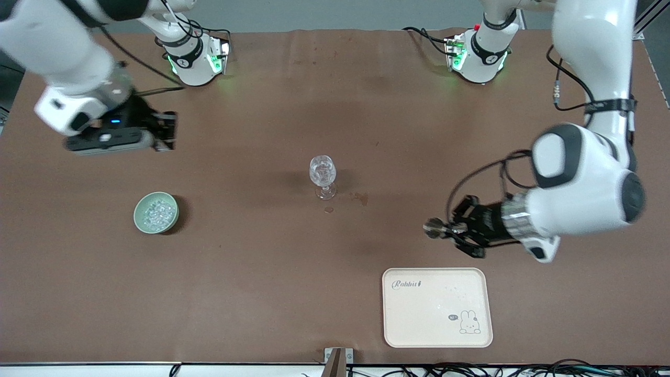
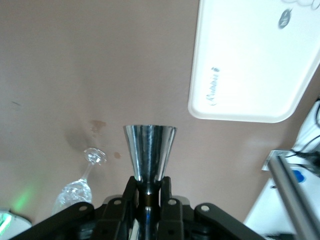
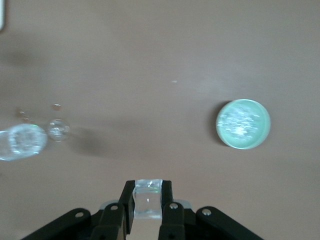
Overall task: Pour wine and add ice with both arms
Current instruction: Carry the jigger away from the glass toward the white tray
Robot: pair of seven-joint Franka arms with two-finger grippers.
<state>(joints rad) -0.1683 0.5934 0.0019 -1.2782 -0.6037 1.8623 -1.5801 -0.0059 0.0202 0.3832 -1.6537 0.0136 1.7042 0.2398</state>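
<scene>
A clear stemmed glass [image 1: 323,176] stands upright mid-table, its bowl glittering inside; it also shows in the left wrist view [image 2: 79,186] and the right wrist view [image 3: 22,141]. A pale green bowl [image 1: 139,212] toward the right arm's end holds several lumps of ice [image 1: 157,213]; the bowl also shows in the right wrist view [image 3: 243,124]. My right gripper [image 1: 166,132] [image 3: 148,194] is shut on one clear ice cube [image 3: 148,200], over bare table. My left gripper [image 1: 451,229] [image 2: 148,183] is shut on a silver metal measuring cup [image 1: 433,228] [image 2: 149,149], held tilted over the table with its mouth mostly down.
A cream tray [image 1: 437,324] with a rabbit print lies near the table's front edge, toward the left arm's end; it also shows in the left wrist view [image 2: 250,65]. Small stains [image 1: 360,197] mark the brown table beside the glass.
</scene>
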